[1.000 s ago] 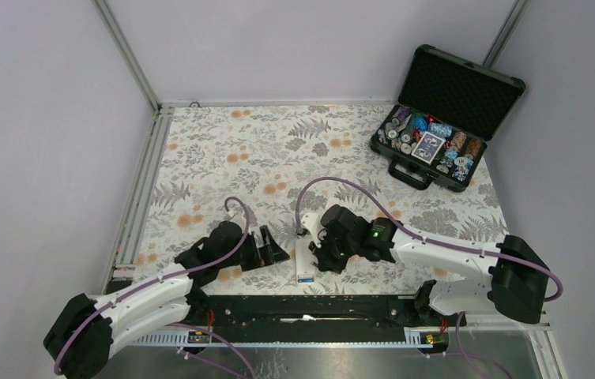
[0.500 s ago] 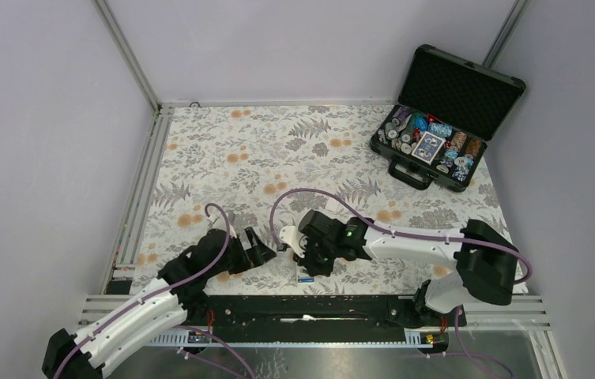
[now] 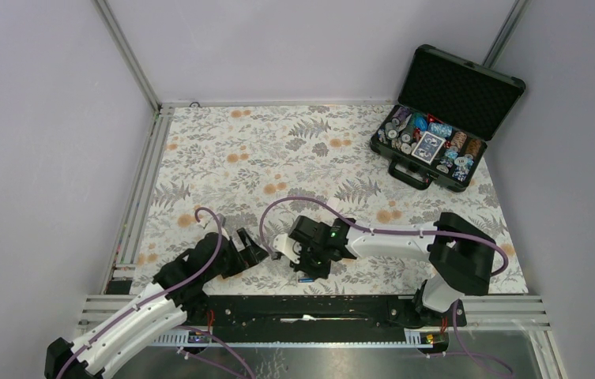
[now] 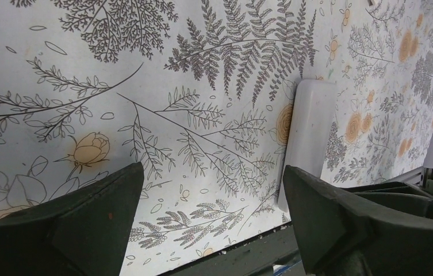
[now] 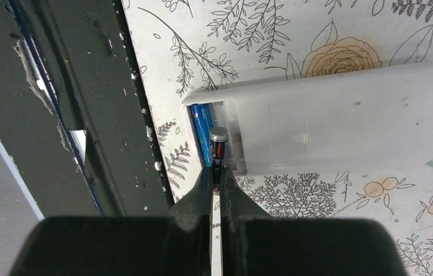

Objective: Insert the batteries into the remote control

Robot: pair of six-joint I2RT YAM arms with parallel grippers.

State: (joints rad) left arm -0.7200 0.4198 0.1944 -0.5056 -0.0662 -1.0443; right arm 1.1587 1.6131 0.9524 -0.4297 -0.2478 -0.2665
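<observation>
The remote control (image 5: 340, 118) lies white back up on the flowered cloth, its compartment open at the end by the table's near edge. One blue battery (image 5: 202, 122) lies in that compartment. My right gripper (image 5: 216, 172) is shut on a second battery (image 5: 218, 148), dark with a silver tip, held upright at the compartment beside the blue one. From above, the right gripper (image 3: 311, 262) covers most of the remote; only the blue battery (image 3: 306, 278) peeks out. My left gripper (image 4: 213, 178) stands open and empty just left of the remote control (image 4: 310, 127), its right finger (image 4: 340, 224) next to the remote's near end.
An open black case (image 3: 430, 150) with poker chips and a card deck sits at the back right. A black rail (image 3: 310, 308) runs along the near table edge, close to the remote's open end. Grey walls and a metal frame ring the cloth.
The right arm has swung left and its wrist has shifted over the remote, still gripping the battery. The left arm has drawn back toward the near left. The remote has stayed in place.
</observation>
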